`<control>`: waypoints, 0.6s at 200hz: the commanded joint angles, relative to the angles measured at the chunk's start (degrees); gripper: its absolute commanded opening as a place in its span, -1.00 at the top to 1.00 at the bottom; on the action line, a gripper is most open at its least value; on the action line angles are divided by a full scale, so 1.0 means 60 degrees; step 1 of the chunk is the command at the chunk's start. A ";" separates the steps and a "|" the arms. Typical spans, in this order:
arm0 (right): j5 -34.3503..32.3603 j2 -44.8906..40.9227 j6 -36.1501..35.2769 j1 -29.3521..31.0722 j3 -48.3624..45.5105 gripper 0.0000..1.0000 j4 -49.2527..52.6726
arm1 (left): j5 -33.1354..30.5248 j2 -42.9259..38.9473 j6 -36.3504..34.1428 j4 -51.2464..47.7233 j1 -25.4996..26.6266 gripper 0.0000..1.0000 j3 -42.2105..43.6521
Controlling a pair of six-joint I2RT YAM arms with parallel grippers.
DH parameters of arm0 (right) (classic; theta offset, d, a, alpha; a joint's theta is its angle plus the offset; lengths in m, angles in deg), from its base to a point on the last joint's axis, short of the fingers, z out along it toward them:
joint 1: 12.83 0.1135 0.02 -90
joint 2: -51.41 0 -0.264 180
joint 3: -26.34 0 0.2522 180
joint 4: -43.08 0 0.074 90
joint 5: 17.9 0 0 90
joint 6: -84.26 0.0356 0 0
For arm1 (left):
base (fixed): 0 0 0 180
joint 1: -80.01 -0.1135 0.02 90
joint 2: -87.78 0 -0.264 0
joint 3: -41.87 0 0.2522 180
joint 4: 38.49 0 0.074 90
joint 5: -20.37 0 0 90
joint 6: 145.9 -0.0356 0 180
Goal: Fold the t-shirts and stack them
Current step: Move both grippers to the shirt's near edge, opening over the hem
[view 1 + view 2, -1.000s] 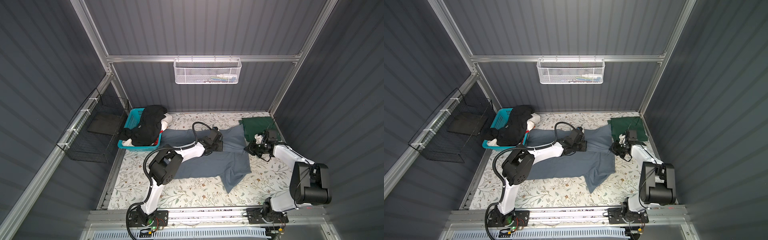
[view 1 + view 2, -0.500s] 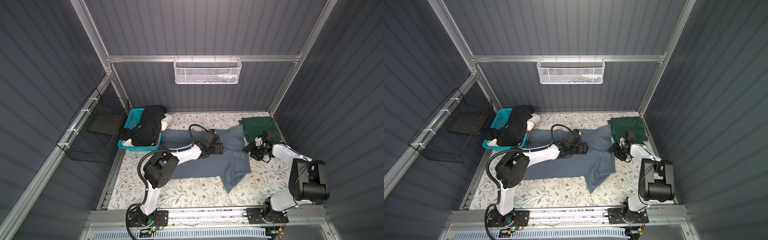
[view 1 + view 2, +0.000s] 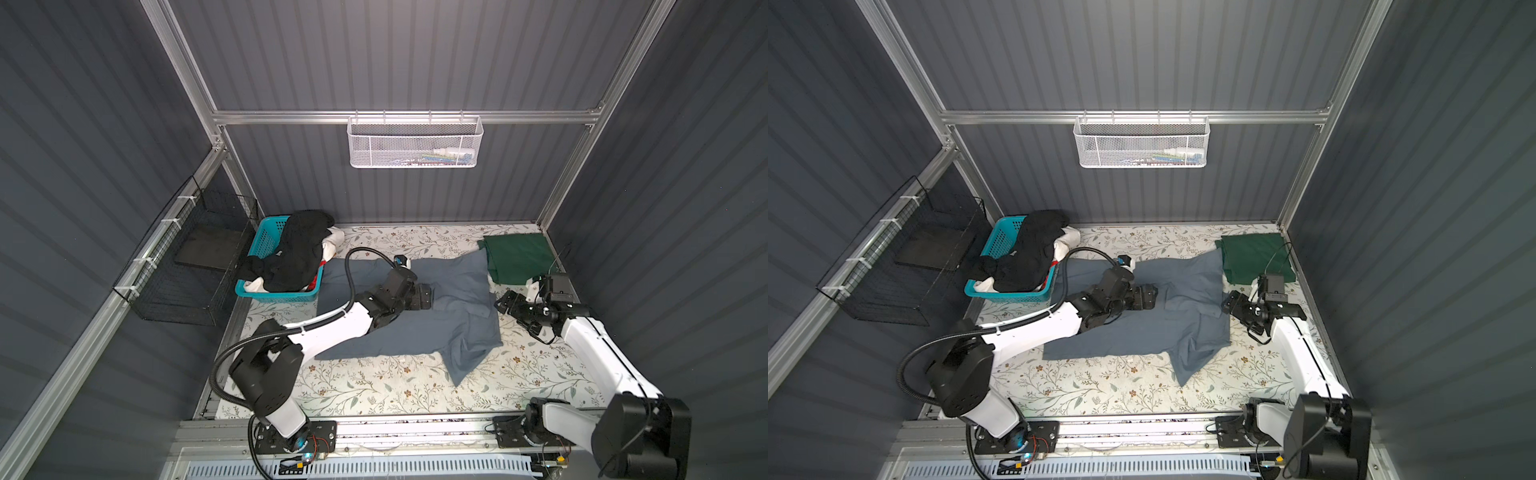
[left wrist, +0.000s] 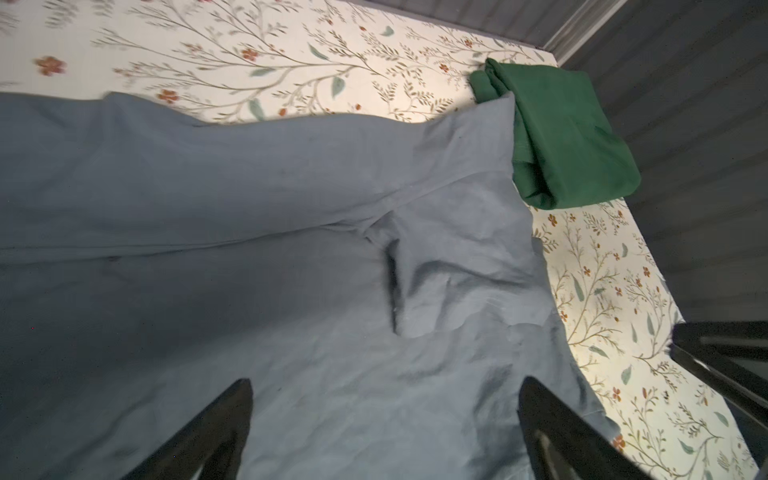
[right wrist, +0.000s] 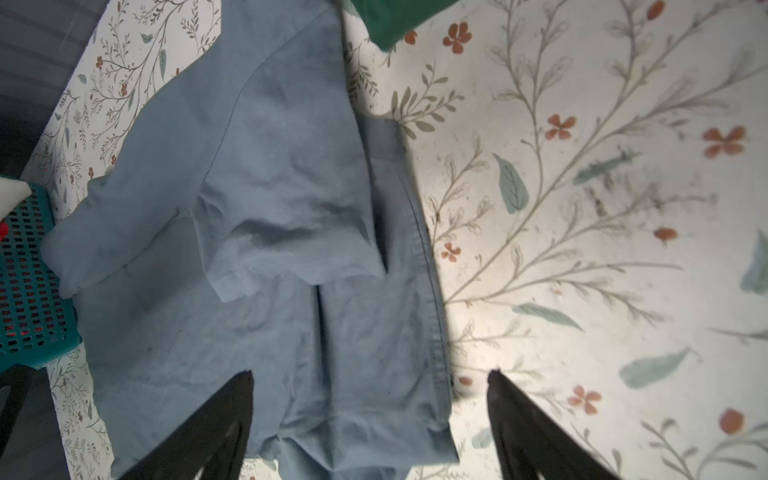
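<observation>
A slate blue-grey t-shirt (image 3: 415,332) (image 3: 1142,332) lies spread on the floral table, one sleeve folded over its body (image 5: 270,166). My left gripper (image 3: 426,296) (image 3: 1148,297) hangs open just over the shirt's middle; its view shows cloth (image 4: 249,208) below the left gripper (image 4: 384,386) and nothing held. At the shirt's right edge my right gripper (image 3: 505,305) (image 3: 1231,305) is open too, and in its view the right gripper (image 5: 370,374) straddles the hem. A folded dark green t-shirt (image 3: 519,257) (image 3: 1254,257) (image 4: 573,137) sits at the back right corner. Black (image 3: 299,249), white and red shirts fill the basket.
The turquoise basket (image 3: 266,245) (image 5: 25,291) stands at the back left, touching the blue shirt's end. A black wire rack (image 3: 191,257) hangs on the left wall and a white mesh basket (image 3: 415,143) on the back wall. The right wall runs close beside the green shirt.
Both grippers have gone from shut to open, letting go of the blue-grey shirt. Both elbows have drawn back toward the front.
</observation>
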 commanded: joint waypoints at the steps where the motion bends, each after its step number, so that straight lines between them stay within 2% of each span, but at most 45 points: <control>1: -0.0146 -0.1064 0.0487 -0.0017 -0.0639 -0.75 0.0862 | -0.1415 -0.1040 0.0149 -0.1049 0.0072 -0.99 0.0715; 25: -0.0172 -0.1972 0.0666 0.0012 -0.1203 -0.57 0.1396 | -0.2204 -0.2160 0.0485 -0.1976 0.0059 -1.00 0.1575; 46: 0.0556 -0.2422 0.0745 0.0108 -0.1732 -0.19 0.1469 | -0.2750 -0.3218 0.0917 -0.2663 0.0065 -0.99 0.2345; 53: 0.0977 -0.2467 0.0903 0.0291 -0.1853 -0.12 0.1472 | -0.2869 -0.3544 0.1055 -0.2887 0.0067 -0.99 0.2570; 74: 0.0771 -0.2650 0.1719 0.1173 -0.2187 -0.05 0.1416 | -0.3037 -0.4393 0.1495 -0.3634 0.0069 -1.00 0.3086; 78: 0.0325 -0.2701 0.1857 0.1375 -0.2246 -0.05 0.1364 | -0.3062 -0.4542 0.1580 -0.3775 0.0060 -0.99 0.3177; 91: -0.0129 -0.2790 0.2257 0.2070 -0.2500 -0.04 0.1111 | -0.3064 -0.4966 0.1847 -0.4059 0.0069 -0.99 0.3526; 120: -0.0347 -0.2348 0.2688 0.2644 -0.2921 0.02 0.0424 | -0.2985 -0.5577 0.2255 -0.4488 0.0071 -0.99 0.4168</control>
